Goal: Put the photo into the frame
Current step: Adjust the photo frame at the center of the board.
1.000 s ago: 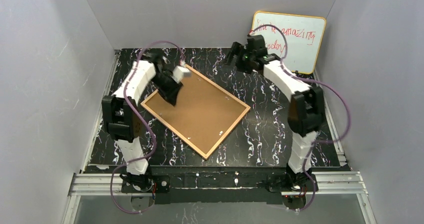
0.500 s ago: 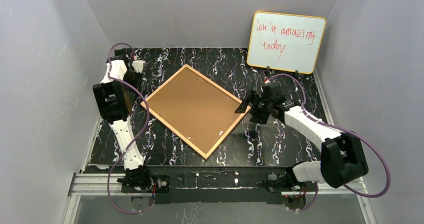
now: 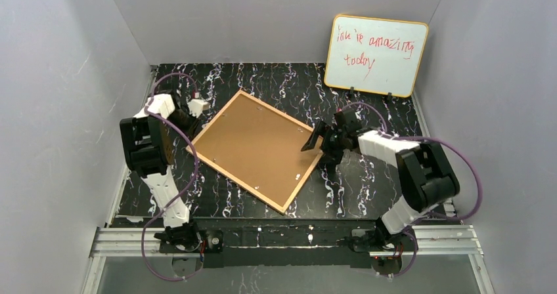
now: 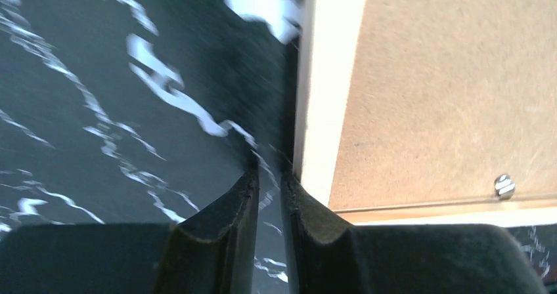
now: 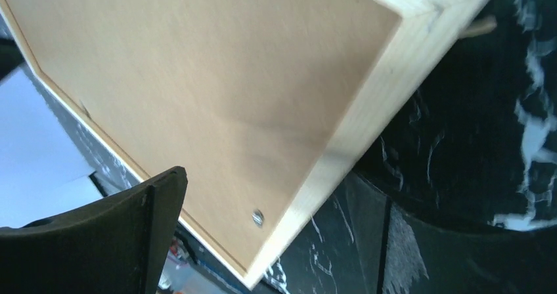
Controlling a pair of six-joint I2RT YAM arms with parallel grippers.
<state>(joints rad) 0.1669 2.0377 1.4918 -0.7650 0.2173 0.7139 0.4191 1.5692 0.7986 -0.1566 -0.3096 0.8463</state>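
Frame [image 3: 256, 146] lies flat, back side up, on the black marbled surface [image 3: 368, 195], turned so its corners point like a diamond. Brown fibreboard fills it, w/ a pale wood rim all round. Only the top cam gives me that whole layout. Same for the whiteboard [image 3: 376, 54] w/ red writing, standing at the back right, well apart from the frame.

My left pincer [image 3: 186, 128] sits low at the frame's left corner. Top cam can't show its jaws: too dark & small. Left wrist cam does. There the pincer is narrow, fingers [image 4: 233, 209] nearly together w/ a thin slit btwn them and nothing in it but surface. They're outside the frame. The nearer finger is just beside the rim at the corner, maybe touching, can't tell. That cam also picks up a small metal tab [image 4: 504, 186] on the back panel near the rim.

My right pincer [image 3: 318, 156] is at the frame's right corner. Top cam shows it spread, one finger over the back panel, the other off the rim over the surface. Right wrist cam agrees: pincer wide, one finger [image 5: 125, 231] at lower left, frame corner lying btwn the jaws, nothing gripped. Contact w/ the wood I can't tell.
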